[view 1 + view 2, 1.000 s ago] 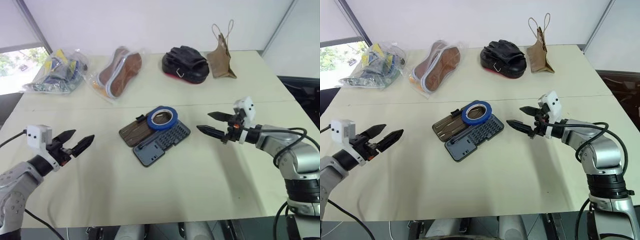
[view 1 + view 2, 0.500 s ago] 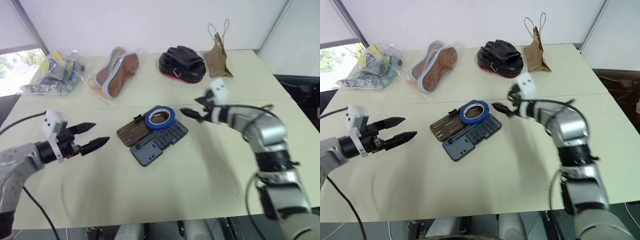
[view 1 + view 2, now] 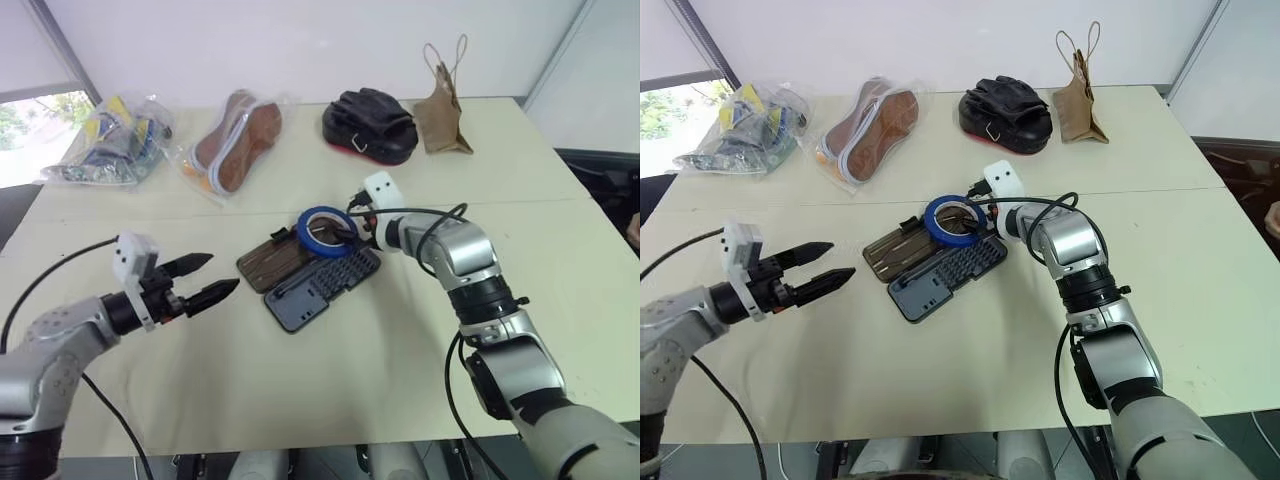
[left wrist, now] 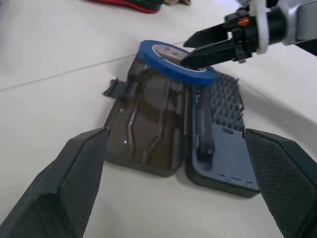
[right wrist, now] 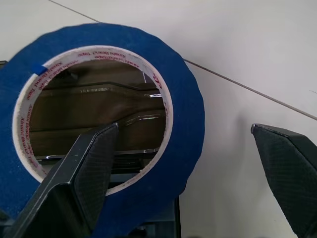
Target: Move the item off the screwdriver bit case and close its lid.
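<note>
The screwdriver bit case (image 3: 303, 298) lies open in the middle of the table, its brown see-through lid (image 3: 268, 262) folded out flat toward the left. A blue tape roll (image 3: 322, 233) rests across the far end of the case and lid. My right gripper (image 3: 346, 231) is open at the roll's right side. In the right wrist view one finger (image 5: 89, 173) stands inside the ring and the other outside the roll's wall (image 5: 185, 119). My left gripper (image 3: 221, 275) hovers open to the left of the case, holding nothing.
Along the far edge lie a bag of mixed items (image 3: 110, 130), bagged shoe soles (image 3: 238, 140), a black glove bundle (image 3: 368, 125) and a brown paper bag (image 3: 443, 100). Bare tabletop (image 3: 350, 380) stretches in front of the case.
My right gripper has swung left from the table's right side to the tape roll and now straddles its wall. My left gripper has moved right, closer to the case.
</note>
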You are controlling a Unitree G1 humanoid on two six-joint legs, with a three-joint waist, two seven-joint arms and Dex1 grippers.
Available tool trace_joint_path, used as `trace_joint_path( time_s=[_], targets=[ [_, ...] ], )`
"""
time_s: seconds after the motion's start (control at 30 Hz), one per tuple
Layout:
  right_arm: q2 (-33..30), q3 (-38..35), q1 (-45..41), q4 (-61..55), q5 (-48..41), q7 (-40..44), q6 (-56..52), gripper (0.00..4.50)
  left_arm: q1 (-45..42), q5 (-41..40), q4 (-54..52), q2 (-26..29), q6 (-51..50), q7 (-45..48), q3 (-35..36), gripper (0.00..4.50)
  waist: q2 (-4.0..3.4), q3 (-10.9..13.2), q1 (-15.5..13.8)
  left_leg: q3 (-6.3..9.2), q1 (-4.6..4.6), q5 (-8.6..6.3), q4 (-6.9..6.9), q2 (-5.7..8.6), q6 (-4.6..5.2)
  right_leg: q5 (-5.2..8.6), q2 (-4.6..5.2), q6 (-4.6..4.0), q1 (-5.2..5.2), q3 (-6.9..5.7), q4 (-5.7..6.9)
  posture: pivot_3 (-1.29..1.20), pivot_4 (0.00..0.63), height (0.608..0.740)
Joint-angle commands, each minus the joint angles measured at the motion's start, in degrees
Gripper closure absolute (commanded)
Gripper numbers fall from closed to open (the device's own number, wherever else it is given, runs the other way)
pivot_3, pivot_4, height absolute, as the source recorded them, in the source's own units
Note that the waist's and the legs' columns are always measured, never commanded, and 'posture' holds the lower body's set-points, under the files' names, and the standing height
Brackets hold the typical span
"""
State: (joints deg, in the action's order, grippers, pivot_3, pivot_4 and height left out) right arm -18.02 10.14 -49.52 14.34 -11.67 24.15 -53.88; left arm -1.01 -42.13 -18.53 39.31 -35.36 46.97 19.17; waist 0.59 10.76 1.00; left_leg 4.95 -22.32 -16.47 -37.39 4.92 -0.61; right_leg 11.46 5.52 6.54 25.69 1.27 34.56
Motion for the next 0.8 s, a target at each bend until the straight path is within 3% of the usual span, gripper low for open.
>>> trace_joint_path(
  time_s=[0.03, 0.07, 0.2, 0.3, 0.47, 0.8],
  targets=[
    [0.1, 0.7, -0.3, 1.0, 1.2, 1.0, -0.1, 0.58, 0.4, 0.7, -2.3, -1.2, 2.1, -1.9, 0.8, 0.00, 0.01, 0.0, 0.0, 0.00, 0.00, 0.00, -0.01, 0.00, 0.00, 0.00, 0.00, 0.00, 0.00, 0.00, 0.02, 0.00, 0.150, 0.740],
    [0.2, 0.4, -0.5, 1.2, 1.1, 1.1, -0.2, 0.88, 0.4, 0.7, -2.5, -1.5, 2.3, -2.3, 0.8, 0.00, 0.02, 0.0, -0.1, 0.00, 0.00, 0.00, -0.02, 0.00, 0.00, 0.00, 0.00, 0.00, 0.00, 0.00, 0.04, 0.00, 0.150, 0.740],
    [1.4, -1.2, -0.9, 2.6, -0.4, 2.0, -2.0, 2.94, 0.5, 1.8, -2.3, -2.2, 3.4, -3.2, 0.5, 0.00, 0.02, 0.0, -0.1, 0.00, 0.00, 0.00, -0.13, 0.03, 0.00, 0.00, 0.02, 0.00, -0.01, 0.00, 0.16, 0.00, 0.150, 0.740],
    [2.7, -3.1, -1.5, 4.2, -1.6, 2.4, -3.7, 4.19, 0.4, 2.5, -1.9, -2.7, 4.3, -3.8, 0.5, 0.00, 0.04, -0.1, -0.1, 0.00, 0.01, 0.00, -0.18, 0.03, 0.00, 0.00, 0.02, 0.00, -0.01, 0.00, 0.24, 0.00, 0.150, 0.740],
    [2.8, -3.8, -3.1, 5.8, -0.8, 3.2, -2.2, 4.21, 0.7, 3.0, -1.9, -3.1, 4.9, -4.1, 0.5, 0.00, 0.04, -0.1, 0.1, 0.00, 0.01, -0.01, -0.34, 0.03, 0.01, 0.01, 0.01, -0.01, 0.00, 0.01, 0.41, 0.00, 0.150, 0.740],
    [-0.7, -12.0, -11.6, 5.5, -3.4, 3.0, -4.1, 4.21, 1.1, 3.9, -1.7, -4.0, 5.6, -4.7, -0.1, 0.00, -0.01, 0.0, 0.1, 0.00, 0.01, -0.04, -0.51, 0.04, 0.07, 0.01, 0.01, -0.01, 0.02, 0.02, 0.58, 0.00, 0.150, 0.740]
  ],
)
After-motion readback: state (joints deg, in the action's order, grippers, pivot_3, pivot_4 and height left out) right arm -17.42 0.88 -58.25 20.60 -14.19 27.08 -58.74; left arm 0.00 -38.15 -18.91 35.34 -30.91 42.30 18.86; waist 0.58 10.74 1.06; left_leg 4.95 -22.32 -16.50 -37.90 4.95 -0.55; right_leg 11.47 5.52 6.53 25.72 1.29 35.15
